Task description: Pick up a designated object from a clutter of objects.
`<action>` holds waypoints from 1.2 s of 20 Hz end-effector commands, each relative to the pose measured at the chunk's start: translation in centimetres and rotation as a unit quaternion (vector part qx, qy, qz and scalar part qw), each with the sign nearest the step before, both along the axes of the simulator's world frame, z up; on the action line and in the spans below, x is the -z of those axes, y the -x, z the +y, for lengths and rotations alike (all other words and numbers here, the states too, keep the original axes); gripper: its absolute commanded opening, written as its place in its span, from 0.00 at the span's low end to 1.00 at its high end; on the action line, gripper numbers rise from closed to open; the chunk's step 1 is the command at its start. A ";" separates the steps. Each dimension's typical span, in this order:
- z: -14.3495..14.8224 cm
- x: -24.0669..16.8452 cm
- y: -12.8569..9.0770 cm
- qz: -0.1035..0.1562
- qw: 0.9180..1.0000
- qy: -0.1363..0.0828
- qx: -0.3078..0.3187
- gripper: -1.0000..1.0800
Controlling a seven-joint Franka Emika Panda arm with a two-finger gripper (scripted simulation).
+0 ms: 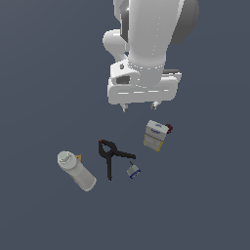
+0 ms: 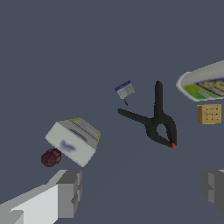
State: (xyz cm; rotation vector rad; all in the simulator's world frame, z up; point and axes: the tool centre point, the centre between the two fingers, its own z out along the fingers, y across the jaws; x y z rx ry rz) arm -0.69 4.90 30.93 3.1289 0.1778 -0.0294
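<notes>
The white carton box (image 1: 155, 135) with yellow edges and purple print lies on the dark floor, right of the middle in the exterior view; it also shows in the wrist view (image 2: 73, 141). My gripper (image 1: 140, 105) hangs open and empty above and behind it, apart from it; its fingers (image 2: 69, 192) frame the wrist view. A dark red lump (image 1: 169, 128) touches the box's far end. The black spring clamp (image 1: 111, 156), the tiny blue-grey item (image 1: 133, 171) and the pale grey bottle (image 1: 76, 170) lie further to the exterior view's left.
A small tan cube (image 2: 209, 114) sits next to the bottle's cap (image 2: 204, 82). The floor is a flat dark blue-grey surface with no edges in view.
</notes>
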 end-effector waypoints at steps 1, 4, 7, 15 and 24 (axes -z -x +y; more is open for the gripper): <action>0.0 0.0 0.0 0.000 1.000 0.000 0.000 0.96; 0.0 0.0 0.0 0.002 1.000 0.001 0.001 0.96; -0.2 0.0 0.1 0.009 1.000 0.002 0.004 0.96; -0.4 0.0 0.3 0.016 1.000 0.004 0.009 0.96; 0.6 1.0 0.3 0.014 0.999 0.003 -0.037 0.96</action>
